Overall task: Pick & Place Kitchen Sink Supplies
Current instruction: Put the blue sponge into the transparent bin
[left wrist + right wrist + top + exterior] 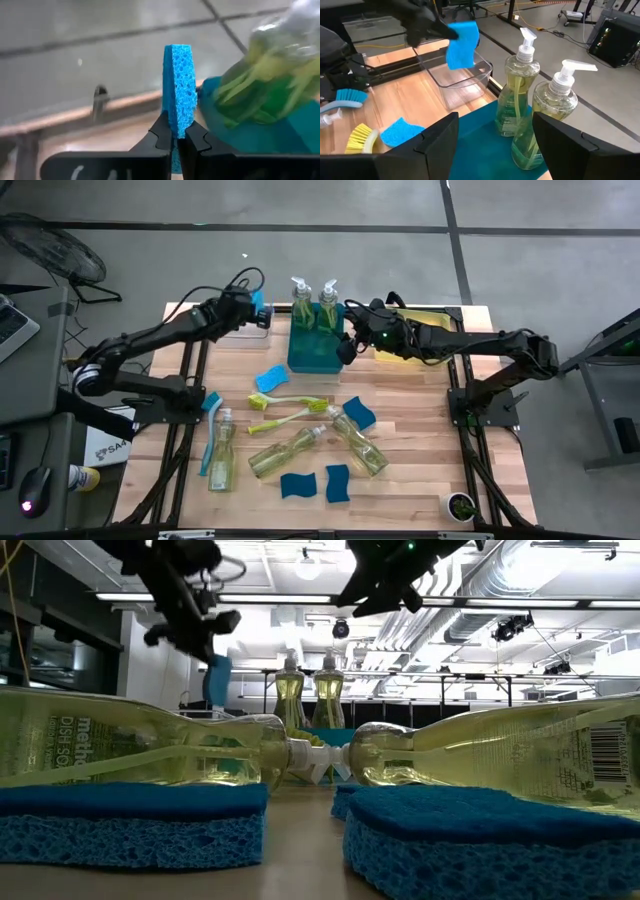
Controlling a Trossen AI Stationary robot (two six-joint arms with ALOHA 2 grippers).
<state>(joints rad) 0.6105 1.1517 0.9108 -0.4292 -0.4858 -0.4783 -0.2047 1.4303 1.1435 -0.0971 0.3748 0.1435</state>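
My left gripper [258,308] is shut on a small blue sponge [462,44] above the clear bin [462,82] at the table's far left. Two pump bottles of yellow-green soap [300,308] [327,306] stand upright in the teal bin [312,355]. My right gripper [495,150] hangs open over the teal bin's right side, just short of the bottles, with nothing between its fingers. On the wood lie more sponges [270,379], lime-green brushes [290,402], a blue brush [212,430] and bottles on their sides [285,450]. My left gripper pinches the sponge's two flat faces [175,127] between its fingertips, at one end of the sponge. The fingers come slanting down from the table's left. The sponge stands edge-on beyond the fingertips, lifted clear above the clear bin.
A yellow bin [425,320] sits under my right arm at the far right. Sponges [358,413] [297,484] [337,482] and lying bottles [220,460] [358,445] crowd the table's middle and near part. A small cup [460,505] stands at the near right corner.
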